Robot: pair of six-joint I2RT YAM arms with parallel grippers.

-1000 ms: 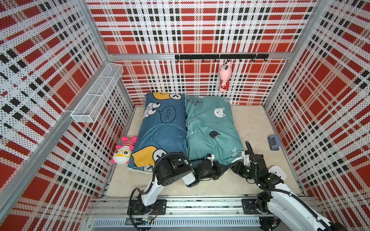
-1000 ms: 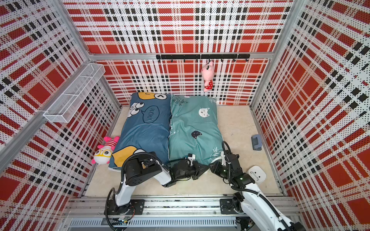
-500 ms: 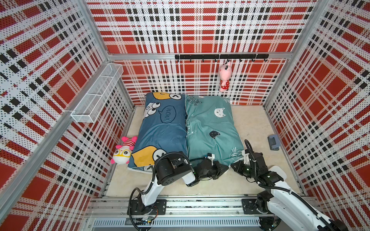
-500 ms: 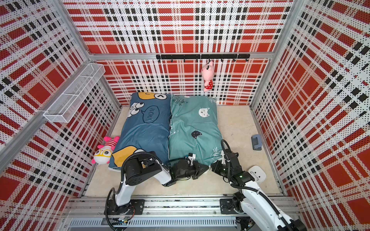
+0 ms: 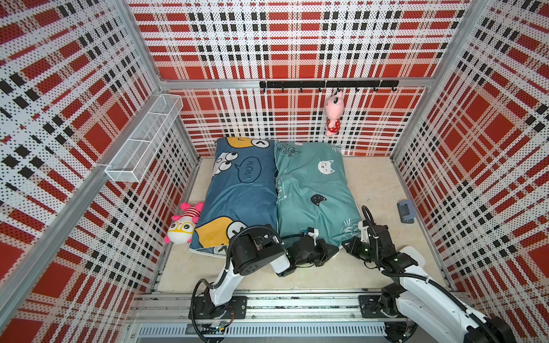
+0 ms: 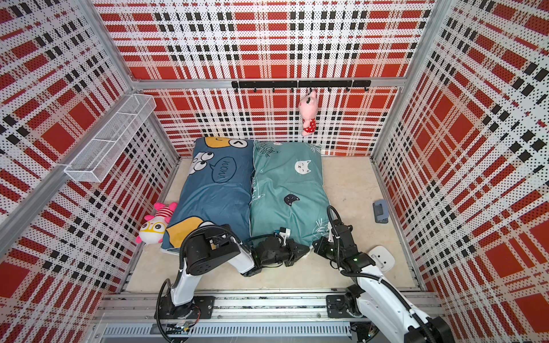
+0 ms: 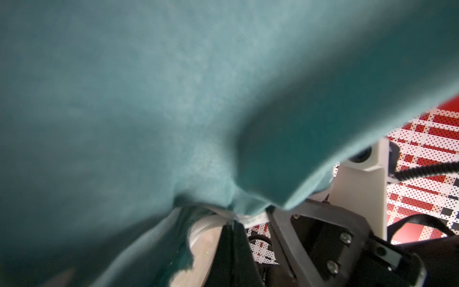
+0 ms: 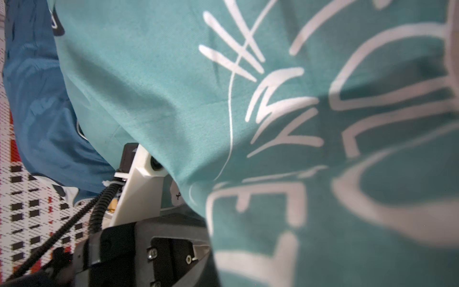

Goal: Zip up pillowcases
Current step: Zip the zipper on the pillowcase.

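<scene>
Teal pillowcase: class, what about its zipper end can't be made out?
Zipper on the teal pillowcase: in both top views, the left arm and right arm cover its near edge.
Zipper pull: in the left wrist view, blurred fabric bunches over the left jaws.
Right jaws: in the right wrist view, teal fabric hides them.
Blue pillowcase opening: same views, the left arm covers part of it.

Hanging plush (image 5: 332, 115), wire basket (image 5: 145, 139).

The dark blue pillowcase (image 5: 237, 202) is showing "WOW!", turned sideways, in a speech bubble (image 5: 249, 170). The teal pillowcase (image 5: 309, 205) is carrying "FOLLOW" at its 12 o'clock end, smaller lettering beneath being illegible.
</scene>
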